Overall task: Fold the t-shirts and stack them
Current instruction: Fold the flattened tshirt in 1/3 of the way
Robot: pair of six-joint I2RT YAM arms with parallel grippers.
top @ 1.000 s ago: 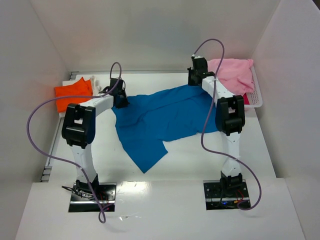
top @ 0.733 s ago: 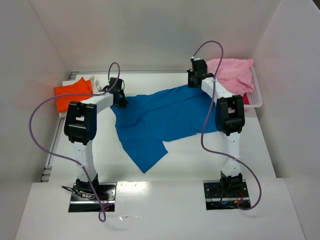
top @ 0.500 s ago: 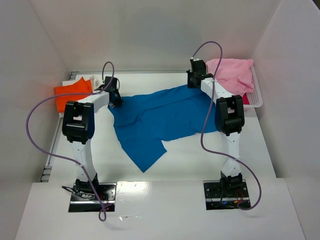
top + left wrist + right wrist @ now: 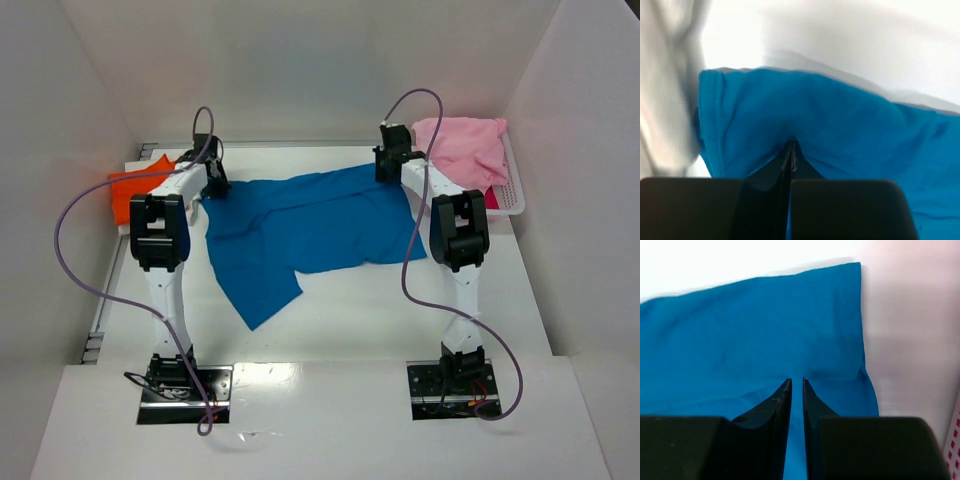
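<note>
The large blue t-shirt lies spread across the table's middle, one part trailing toward the front left. My left gripper is shut on its far left edge; the left wrist view shows the cloth pinched between the closed fingers. My right gripper is just above the shirt's far right corner, no cloth held between its slightly open fingers. The orange t-shirt lies at the far left. The pale pink t-shirt sits in the basket at the far right.
A white plastic basket stands at the far right against the side wall. White cloth lies beside the orange shirt. White walls enclose the table on three sides.
My left gripper has pulled the shirt's left edge to the left and away, stretching the shirt wider and flatter. The trailing front part shifted left. The right gripper barely moved.
</note>
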